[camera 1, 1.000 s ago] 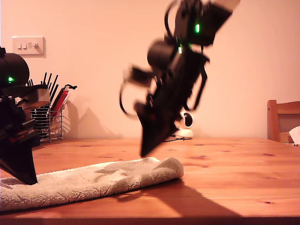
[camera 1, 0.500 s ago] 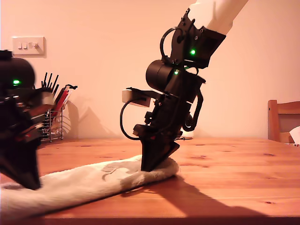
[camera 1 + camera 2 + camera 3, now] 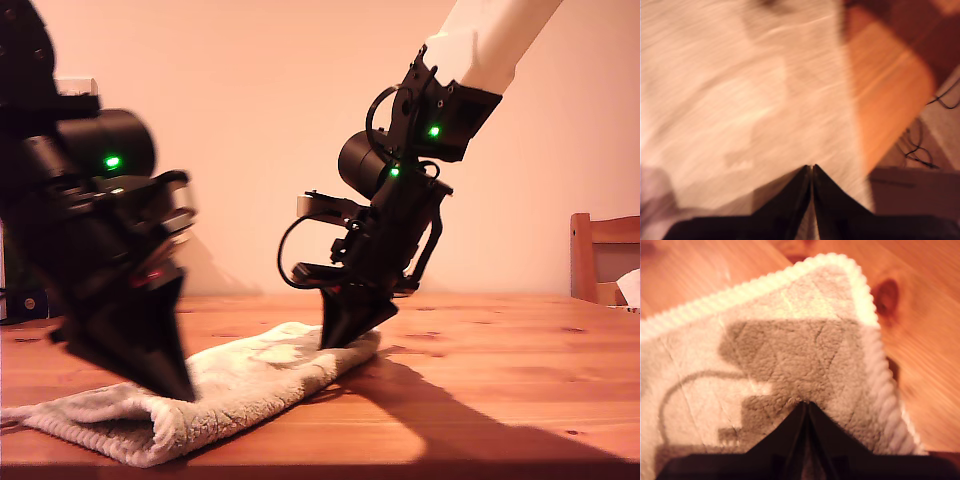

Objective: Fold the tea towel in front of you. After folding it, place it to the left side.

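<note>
The tea towel point(image 3: 262, 378) is a pale cream terry cloth lying on the wooden table point(image 3: 500, 370), stretched from the exterior view's lower left toward the centre. My first gripper point(image 3: 180, 388) is the blurred arm at the exterior view's left. Its jaws are shut and their tips press into the near part of the tea towel point(image 3: 740, 100), where my first gripper point(image 3: 811, 168) meets the cloth. My second gripper point(image 3: 336, 342) stands at the far end. It is shut on the tea towel point(image 3: 790, 335) just inside a corner with a corded hem point(image 3: 880, 370), as my second gripper point(image 3: 804, 404) shows.
A wooden chair point(image 3: 603, 255) stands at the exterior view's right edge behind the table. The first wrist view shows the table's edge with black cables point(image 3: 920, 150) on the floor beyond it. A plain wall rises behind the table.
The first arm has swung from the exterior view's far left toward the centre, dragging the towel's near end with it. The second gripper came down onto the far end and shut there.
</note>
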